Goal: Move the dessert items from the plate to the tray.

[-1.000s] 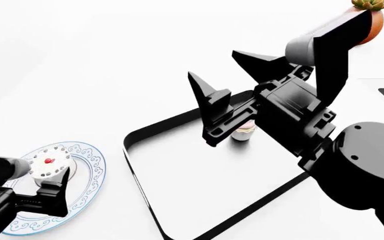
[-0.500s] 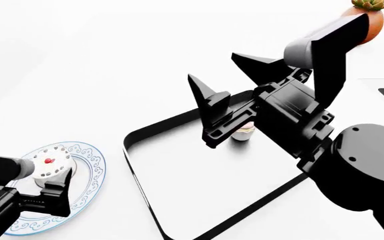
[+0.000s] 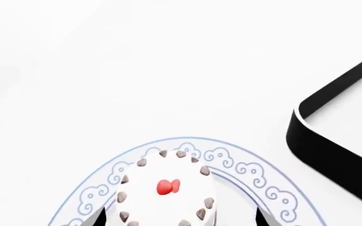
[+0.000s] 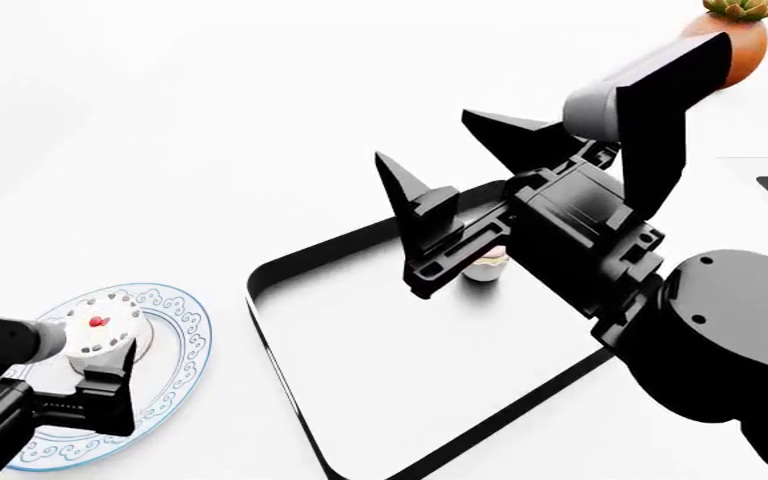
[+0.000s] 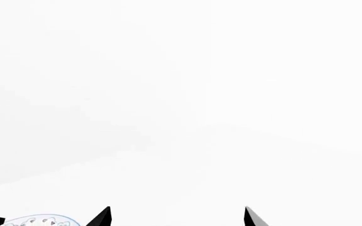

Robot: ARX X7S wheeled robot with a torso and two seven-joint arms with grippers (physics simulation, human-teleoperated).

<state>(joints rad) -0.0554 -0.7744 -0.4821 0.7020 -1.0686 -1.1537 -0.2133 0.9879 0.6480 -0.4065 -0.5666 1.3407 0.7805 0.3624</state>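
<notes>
At the left of the head view, the left gripper (image 4: pixel 77 385) is seen low over the plate (image 4: pixel 177 375), which lies on the white worktop (image 4: pixel 224 150). The round white mini cake (image 4: pixel 97 328) with its red centre and dark dots sits on the plate, and one black finger (image 4: pixel 115 385) is visible just beside it on the near side. In the left wrist view the mini cake (image 3: pixel 165 190) is framed between two dark finger tips at the picture's lower edge, so the jaws are spread wider than the cake and stand on either side of it; contact with the cake cannot be made out.

To the right of the plate, close beside it, the tray (image 4: pixel 271 330) is set on the worktop. The pink-frosted cupcake (image 4: pixel 487 265) stands on the tray's white floor, partly hidden by the right arm.

Above the tray, the right gripper (image 4: pixel 471 165) is held with its two pointed fingers spread wide and nothing between them; it is raised clear of the cupcake. In the right wrist view the two finger tips (image 5: pixel 102 216), bare worktop and part of the plate at the lower left are shown.

At the far right, an orange-brown pot (image 4: pixel 744 45) with a green plant is partly covered by the right arm.
</notes>
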